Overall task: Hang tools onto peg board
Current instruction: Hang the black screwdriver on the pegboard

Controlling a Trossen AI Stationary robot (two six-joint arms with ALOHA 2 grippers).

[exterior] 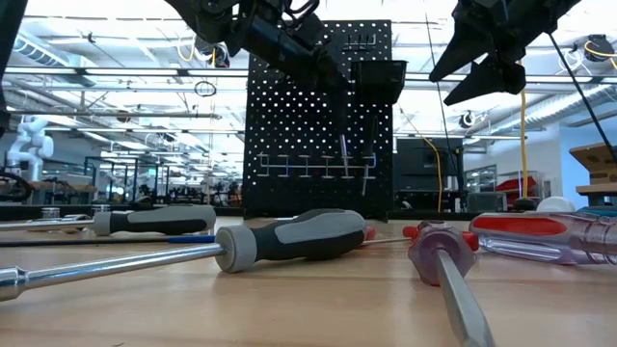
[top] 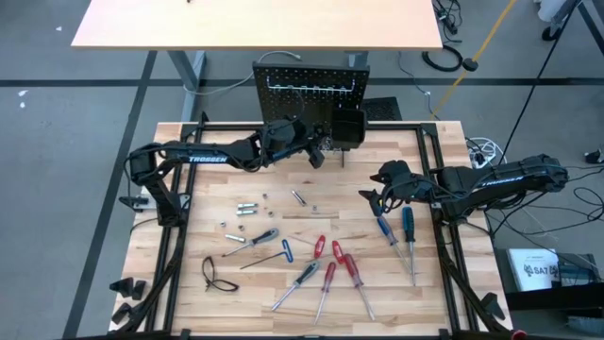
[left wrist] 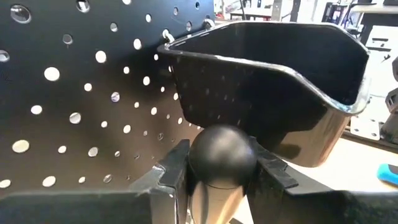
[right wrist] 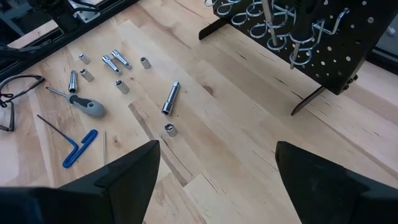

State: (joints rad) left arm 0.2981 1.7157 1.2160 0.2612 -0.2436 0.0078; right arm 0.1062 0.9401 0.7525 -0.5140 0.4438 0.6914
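The peg board (top: 310,90) stands upright at the table's far edge, with a silver hook rail (exterior: 308,166) and a black bin (left wrist: 267,93). My left gripper (top: 318,154) is close in front of the board, just left of the bin, shut on a tool with a black round-ended handle (left wrist: 222,152). My right gripper (top: 371,198) hangs open above the table's right half and holds nothing. Red screwdrivers (top: 332,272), blue ones (top: 396,231), a blue T-handle key (top: 276,253), a grey-handled driver (top: 257,237) and silver bits (top: 247,206) lie flat on the wood. My left gripper pinches the black handle between its two fingers (left wrist: 171,174), just under the rounded butt end (left wrist: 222,143). The fingers come nearly level from the table's left-near side toward the board. The butt end stands up above the fingers; the tool's thin shaft points down below the gripper.
Two tools (exterior: 344,154) hang in the hook rail. A black pair of glasses (top: 217,276) lies near the front left. The frame's black rails (top: 429,156) border the table. Bare wood (top: 311,222) stretches between the board and the loose tools.
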